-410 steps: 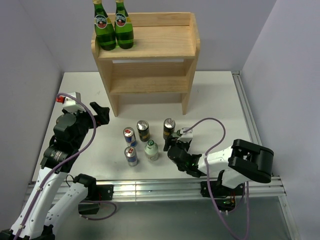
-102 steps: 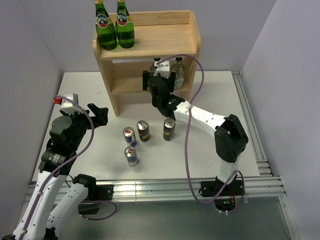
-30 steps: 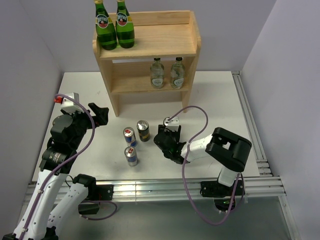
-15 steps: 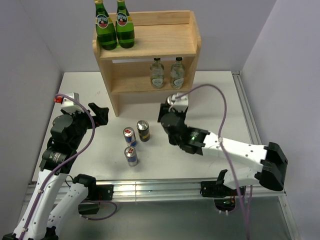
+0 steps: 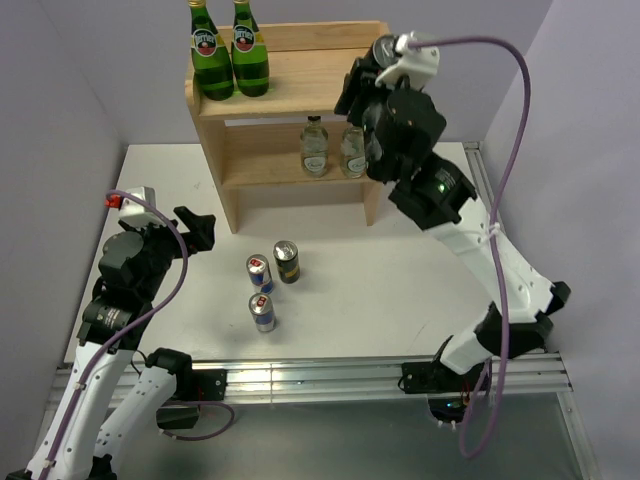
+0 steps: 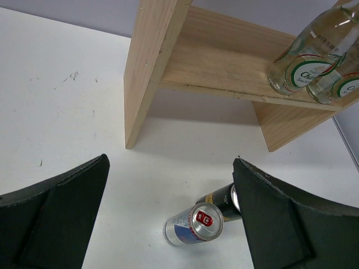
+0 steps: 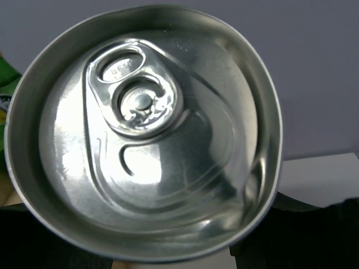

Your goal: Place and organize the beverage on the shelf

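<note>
Holding a tall can (image 7: 143,134) clamped in the right gripper (image 5: 384,58), raised by the right end of the shelf (image 5: 320,82) top tier. Two green glass bottles (image 5: 211,55) stand well left of this gripper on that tier. Two clear bottles (image 5: 314,147) stand below it on the lower tier. Left gripper (image 6: 171,168) is spread wide with nothing in it, over the bench (image 5: 420,260). Just ahead of it stand a black-and-yellow can (image 6: 221,197) and a blue-silver can (image 6: 193,224), with the shelf's side panel beyond them.
</note>
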`<state>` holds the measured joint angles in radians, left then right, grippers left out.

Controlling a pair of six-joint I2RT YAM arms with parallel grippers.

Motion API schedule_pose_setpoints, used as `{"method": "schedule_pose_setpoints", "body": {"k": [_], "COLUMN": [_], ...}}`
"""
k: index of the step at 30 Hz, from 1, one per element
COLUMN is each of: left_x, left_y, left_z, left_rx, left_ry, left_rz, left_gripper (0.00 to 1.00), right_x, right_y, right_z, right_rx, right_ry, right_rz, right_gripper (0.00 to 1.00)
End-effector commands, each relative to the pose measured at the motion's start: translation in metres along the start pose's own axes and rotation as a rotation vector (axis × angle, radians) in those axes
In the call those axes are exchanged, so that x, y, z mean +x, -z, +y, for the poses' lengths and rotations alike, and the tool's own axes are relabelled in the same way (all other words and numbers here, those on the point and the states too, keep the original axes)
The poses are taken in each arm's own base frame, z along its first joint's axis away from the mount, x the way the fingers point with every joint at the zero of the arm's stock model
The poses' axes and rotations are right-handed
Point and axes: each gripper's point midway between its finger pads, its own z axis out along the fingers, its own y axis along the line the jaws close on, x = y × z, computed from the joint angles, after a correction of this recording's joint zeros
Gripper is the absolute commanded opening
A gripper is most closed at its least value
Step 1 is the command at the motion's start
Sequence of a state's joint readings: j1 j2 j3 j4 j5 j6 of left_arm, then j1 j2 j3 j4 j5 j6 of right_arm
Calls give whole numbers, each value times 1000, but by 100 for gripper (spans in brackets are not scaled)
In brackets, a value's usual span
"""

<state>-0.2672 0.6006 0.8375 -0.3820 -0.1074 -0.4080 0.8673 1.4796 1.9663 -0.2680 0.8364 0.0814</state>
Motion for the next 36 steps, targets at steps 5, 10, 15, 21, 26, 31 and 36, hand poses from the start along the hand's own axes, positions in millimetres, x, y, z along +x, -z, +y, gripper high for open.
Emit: {"method": "schedule_pose_setpoints", "body": {"k": [5, 10, 15, 21, 26, 31, 36], "left_x": [-10, -9, -10, -10, -10, -11, -11], "left_y": [2, 2, 2, 3, 3, 3, 4], "left_z": [1, 1, 1, 0, 1, 1, 1], "left_rx": [-1, -1, 0, 0, 0, 0, 0], "left_ry": [-10, -10, -10, -10, -11, -10, -11], "left_rz": [-41, -41, -42, -43, -43, -45, -47], "left_gripper": [99, 99, 99, 99, 99, 99, 99], "right_x": [0, -7, -7, 5, 23, 31, 36], "right_y": [-55, -79, -92, -100, -104, -106, -108], "right_z": [-7, -18, -25, -29, -27, -26, -25], "right_rx": [11, 43, 70, 83, 74, 73, 76], "right_ry": [101, 92, 108, 118, 130, 133, 139], "right_rz": [32, 10, -3, 16, 56, 73, 78], "right_gripper": [0, 0, 0, 0, 32, 95, 100]}}
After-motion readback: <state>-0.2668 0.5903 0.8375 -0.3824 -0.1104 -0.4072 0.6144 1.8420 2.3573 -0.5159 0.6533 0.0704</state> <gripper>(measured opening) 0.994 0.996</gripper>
